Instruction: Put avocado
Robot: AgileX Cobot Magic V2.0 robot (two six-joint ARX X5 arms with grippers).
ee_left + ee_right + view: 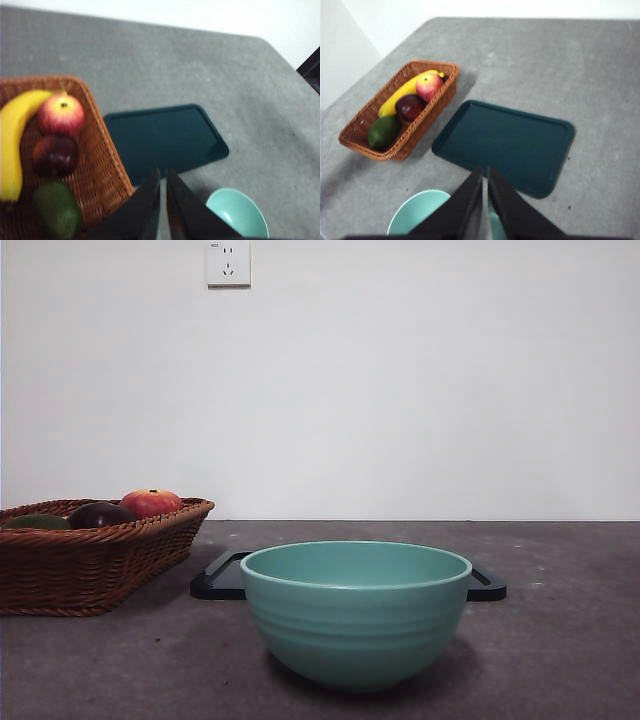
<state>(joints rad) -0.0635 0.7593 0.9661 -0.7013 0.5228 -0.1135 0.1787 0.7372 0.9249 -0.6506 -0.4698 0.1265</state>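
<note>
Sitting nearest the front camera: teal bowl [356,612], upright on the grey table [560,640]. Just behind it lies the dark tray [222,578], flat on the table; only its two ends show past the bowl in the front view.

Wicker basket [90,558] stands beside the tray, close to it but whether they touch can't be told. It holds four fruits, three of them in a row along its length. Avocado [383,131] is at the end of the basket nearer the bowl, lying against the basket's wall. Next to it is the dark purple fruit [410,106], then the red apple [429,87] at the far end. Banana [405,93] runs along the far wall beside all three. In the front view only the top of the avocado shows over the rim.

Left gripper [163,175]: jaws nearly closed, a thin slit between them, holding nothing, up above the table near the basket corner and the tray edge.

Right gripper [485,172]: jaws at the same narrow gap, holding nothing, up over the near edge of the tray with the bowl below it.

Neither arm appears in the front view.
</note>
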